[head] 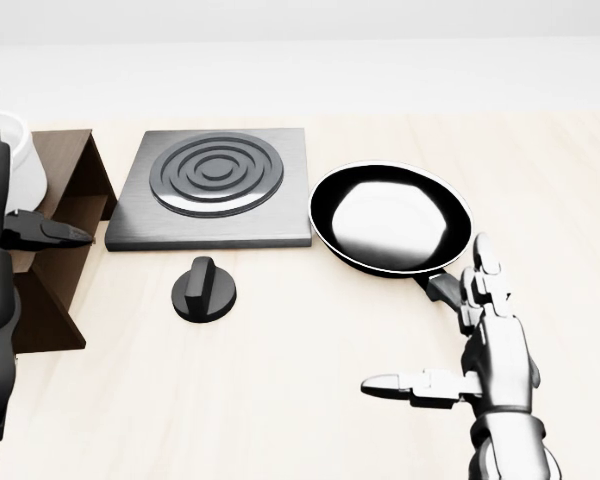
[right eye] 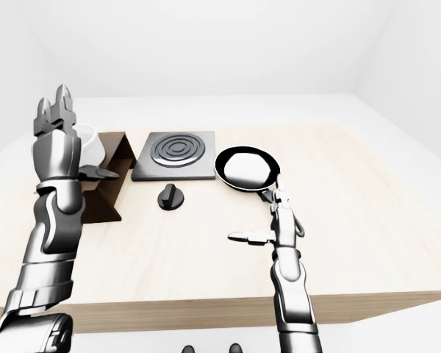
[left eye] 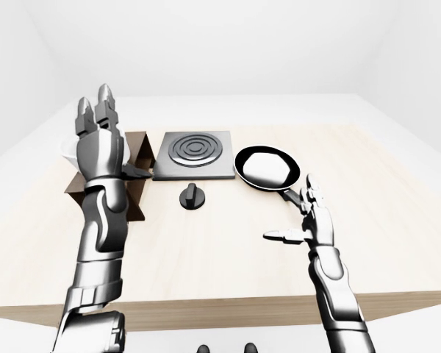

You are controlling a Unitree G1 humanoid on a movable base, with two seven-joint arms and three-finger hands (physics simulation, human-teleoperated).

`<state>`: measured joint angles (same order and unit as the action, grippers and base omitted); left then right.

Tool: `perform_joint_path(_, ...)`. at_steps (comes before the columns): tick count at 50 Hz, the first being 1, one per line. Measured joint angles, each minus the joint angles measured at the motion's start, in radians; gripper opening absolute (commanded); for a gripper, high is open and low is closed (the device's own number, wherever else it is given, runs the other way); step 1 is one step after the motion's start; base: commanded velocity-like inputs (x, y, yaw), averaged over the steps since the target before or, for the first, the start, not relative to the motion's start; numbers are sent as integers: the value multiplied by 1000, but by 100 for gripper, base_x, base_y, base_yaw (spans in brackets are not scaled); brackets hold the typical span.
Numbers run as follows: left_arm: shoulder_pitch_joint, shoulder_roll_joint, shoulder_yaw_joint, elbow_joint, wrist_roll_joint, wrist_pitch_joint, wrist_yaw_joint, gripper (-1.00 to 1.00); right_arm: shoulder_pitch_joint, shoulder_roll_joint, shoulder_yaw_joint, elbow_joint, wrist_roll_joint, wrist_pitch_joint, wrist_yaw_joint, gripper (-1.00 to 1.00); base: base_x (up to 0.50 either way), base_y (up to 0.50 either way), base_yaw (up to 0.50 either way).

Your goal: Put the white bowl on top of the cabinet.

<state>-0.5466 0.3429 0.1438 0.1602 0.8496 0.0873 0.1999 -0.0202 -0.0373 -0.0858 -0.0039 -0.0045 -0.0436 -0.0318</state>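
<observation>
The left hand [right eye: 59,140] is raised at the left of the right-eye view, fingers close together and holding nothing. Just behind it, the white bowl [right eye: 87,138] sits on the brown cabinet [right eye: 112,176], so the placing looks done. The right hand [head: 485,365] hovers open over the tabletop [head: 310,400], lower right, empty.

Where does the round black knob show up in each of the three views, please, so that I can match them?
Left-eye view: the knob lies a little left of centre, just below the burner plate.
Head view: the knob lies left of centre, again below the burner plate.
Right-eye view: the knob lies further left, below the burner plate.
Shared landmark: the black frying pan, always up and right of the knob.
</observation>
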Motion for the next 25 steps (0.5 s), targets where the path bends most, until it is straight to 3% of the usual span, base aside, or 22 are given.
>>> perform_joint_path(14,228,-153,-40,-391,55,0,-146,100,-11,-8,-17,-17,16,20,-2,100,0,0,0)
perform_joint_path(25,378,-252,-95,-569,18,0,-183,100,-17,-12,-26,-32,21,29,-10,100,0,0,0)
